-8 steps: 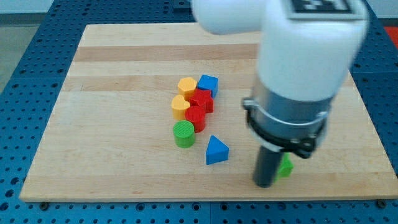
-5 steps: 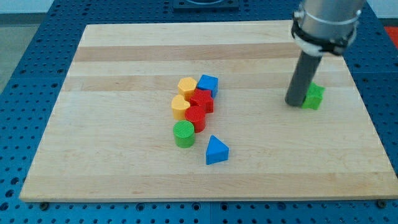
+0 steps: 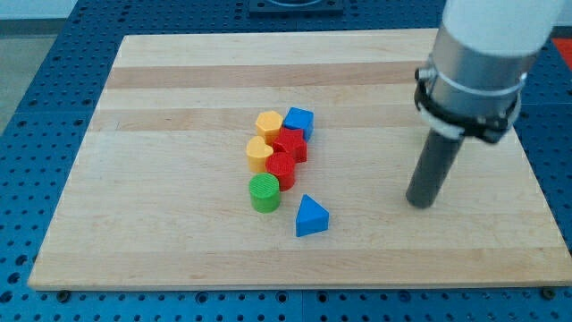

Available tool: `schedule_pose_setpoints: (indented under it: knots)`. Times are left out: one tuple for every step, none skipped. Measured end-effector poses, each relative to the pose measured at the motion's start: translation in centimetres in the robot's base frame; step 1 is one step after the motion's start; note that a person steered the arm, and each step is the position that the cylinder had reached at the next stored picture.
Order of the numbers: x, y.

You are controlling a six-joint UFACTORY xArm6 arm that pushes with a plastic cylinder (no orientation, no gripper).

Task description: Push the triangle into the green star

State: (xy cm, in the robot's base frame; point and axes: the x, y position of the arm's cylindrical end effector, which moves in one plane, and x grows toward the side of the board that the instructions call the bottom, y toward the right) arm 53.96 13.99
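Blue perforated metal surrounds the pale wooden table (image 3: 179, 80), whose top is smooth, with lengthwise grain bands, which suits blocks that must slide instead of tip. The arm (image 3: 487, 45) comes in from the view's top right: a white housing, then a grey collar, then a straight dark rod. It carries no hand, so nothing is grasped or released; the rod only pushes. The rod's lower end, called my tip (image 3: 420, 202) on this rig, rests on the wood at the view's right, well apart from every visible block.

The blue triangle (image 3: 311, 216), a matte wedge with crisp edges, lies alone near the view's bottom centre, to the left of the tip. Just above and left of it stands the green cylinder (image 3: 264, 192), and above that a tight cluster: two red blocks (image 3: 286, 154) of unclear shape, an orange hexagon (image 3: 269, 123), an orange heart-like block (image 3: 259, 154) and a blue pentagon-like block (image 3: 299, 119), packed touching one another.

The green star does not show; it may be hidden behind the rod, but that cannot be told. As a judgement, the push is not yet begun: the tip would need to get to the triangle's far side from wherever the star sits, and the sloped faces could make the triangle turn if struck off-centre.
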Motion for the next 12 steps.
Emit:
schedule_pose_setpoints:
  knots:
    - [4.2, -1.3]
    - [4.4, -5.3]
    - [4.4, -10.3]
    - [5.1, -13.6]
    - [6.3, -14.3]
    - [5.3, -14.7]
    - [3.5, -14.7]
    - [3.5, -14.8]
    - [2.1, -13.5]
    - [-2.9, -9.3]
    - [-6.9, -6.3]
    - [-7.0, -6.2]
